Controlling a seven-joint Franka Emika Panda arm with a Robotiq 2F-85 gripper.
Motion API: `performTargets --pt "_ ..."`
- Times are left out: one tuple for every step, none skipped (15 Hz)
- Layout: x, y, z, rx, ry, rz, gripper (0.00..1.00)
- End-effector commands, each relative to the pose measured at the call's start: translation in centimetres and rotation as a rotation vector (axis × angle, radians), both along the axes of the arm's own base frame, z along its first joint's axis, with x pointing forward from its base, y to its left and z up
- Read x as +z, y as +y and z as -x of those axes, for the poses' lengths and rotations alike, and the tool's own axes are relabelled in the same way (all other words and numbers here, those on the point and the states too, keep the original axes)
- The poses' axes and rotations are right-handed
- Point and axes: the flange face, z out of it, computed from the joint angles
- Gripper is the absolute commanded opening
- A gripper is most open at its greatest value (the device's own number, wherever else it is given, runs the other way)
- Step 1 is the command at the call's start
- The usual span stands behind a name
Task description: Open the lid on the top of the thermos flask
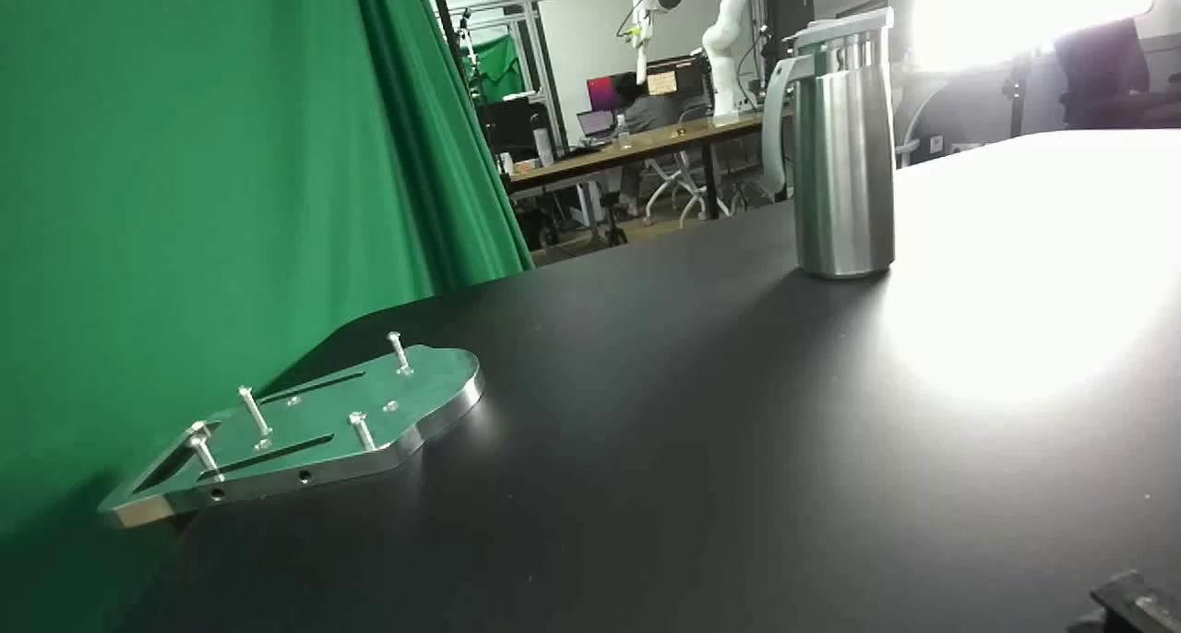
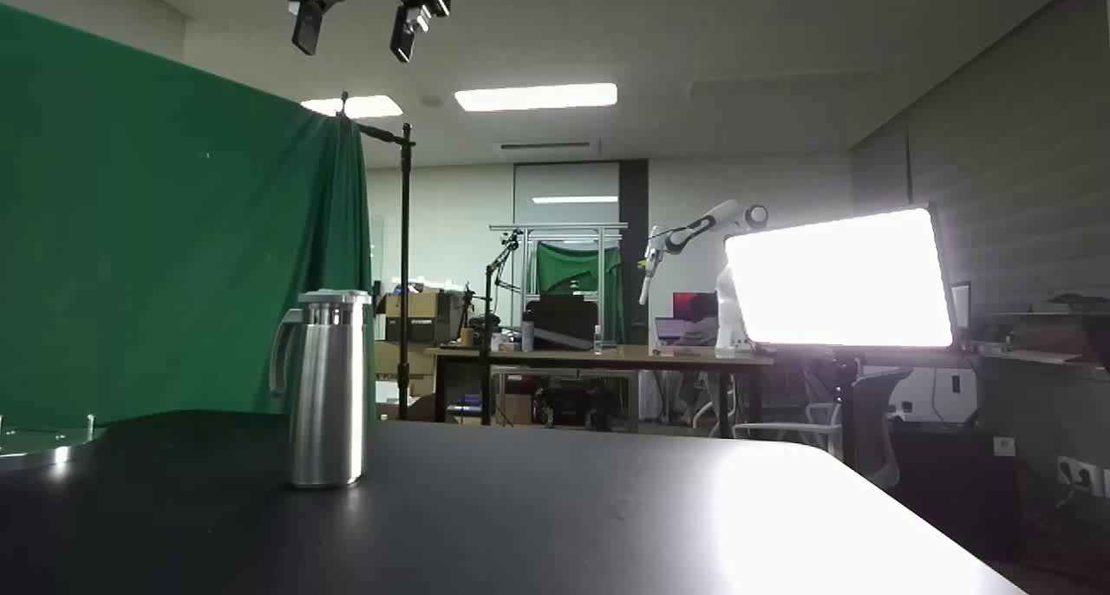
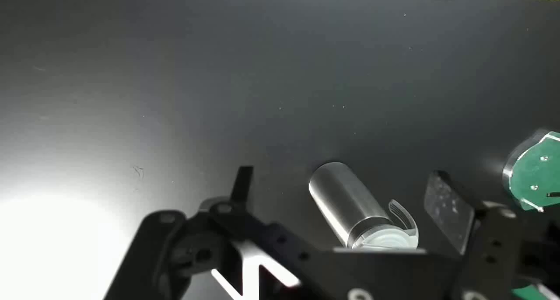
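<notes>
The thermos flask (image 1: 844, 172) is a brushed steel cylinder with a pale grey handle, standing upright on the black table. It also shows in an exterior view (image 2: 328, 404) and in the wrist view (image 3: 343, 197). Its lid (image 1: 844, 26) is the light grey top and looks shut; it also shows in an exterior view (image 2: 334, 297). In the wrist view the lid (image 3: 387, 238) is partly hidden behind the gripper body. My gripper (image 2: 355, 44) hangs high above the flask, open and empty, touching nothing. In the wrist view the flask shows between the spread fingers of the gripper (image 3: 345, 195).
A green plate with metal pegs (image 1: 351, 407) lies on the black table (image 1: 646, 448) on the flask's handle side; it also shows in the wrist view (image 3: 538, 173). A green curtain (image 2: 173, 248) hangs behind. A bright lamp panel (image 2: 837, 278) throws glare on the table.
</notes>
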Motion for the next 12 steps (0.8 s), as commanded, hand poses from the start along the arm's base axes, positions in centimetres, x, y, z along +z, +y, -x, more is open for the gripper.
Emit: performTargets --pt "0.0 0.0 0.0 0.000 0.000 0.000 1.00" --pt "0.1 0.0 0.0 0.000 -0.001 0.000 1.00" --pt "0.1 0.0 0.0 0.000 -0.001 0.000 1.00" --pt "0.1 0.0 0.0 0.000 -0.001 0.000 1.00" --pt "0.1 0.0 0.0 0.000 -0.001 0.000 1.00" --pt "0.1 0.0 0.0 0.000 -0.001 0.000 1.00" --pt "0.1 0.0 0.0 0.000 -0.001 0.000 1.00" --pt "0.1 0.0 0.0 0.000 -0.001 0.000 1.00" --pt "0.1 0.0 0.0 0.000 -0.001 0.000 1.00" --pt "0.1 0.0 0.0 0.000 -0.001 0.000 1.00" --pt "-0.1 0.2 -0.5 -0.005 -0.006 0.011 1.00" --pt "-0.4 0.6 -1.3 -0.001 -0.006 0.027 1.00"
